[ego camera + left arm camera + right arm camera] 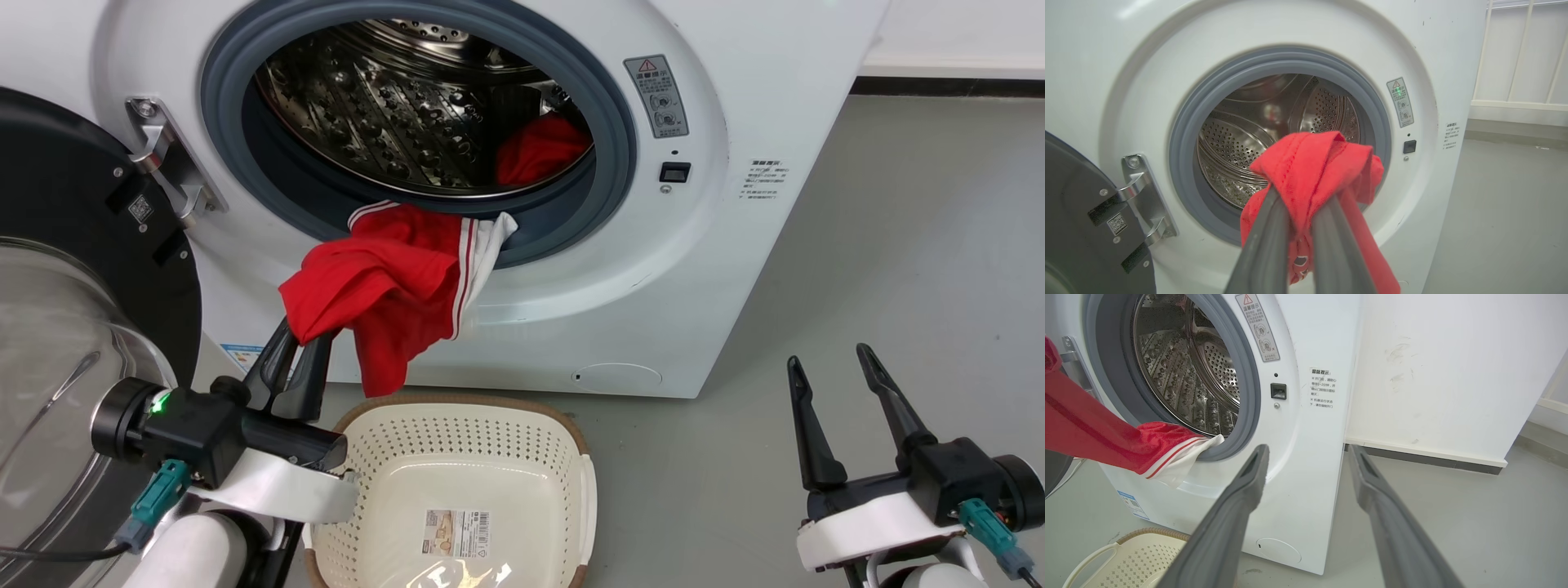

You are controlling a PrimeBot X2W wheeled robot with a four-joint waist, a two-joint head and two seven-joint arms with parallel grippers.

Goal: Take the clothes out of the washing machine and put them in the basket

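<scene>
A red garment with white stripes hangs out of the washing machine over the grey porthole rim, its far end still resting on the rim. My left gripper is shut on its lower left corner, above the basket's back left edge. The left wrist view shows the bunched red garment pinched between my fingers. A second red garment lies inside the steel drum at the right. The cream basket sits on the floor below the porthole. My right gripper stands open at the lower right, holding nothing. The striped garment also drapes over the rim in the right wrist view.
The black-framed glass door stands swung open at the left, close to my left arm. Grey floor stretches to the right of the machine. A white wall with a dark skirting stands behind the machine.
</scene>
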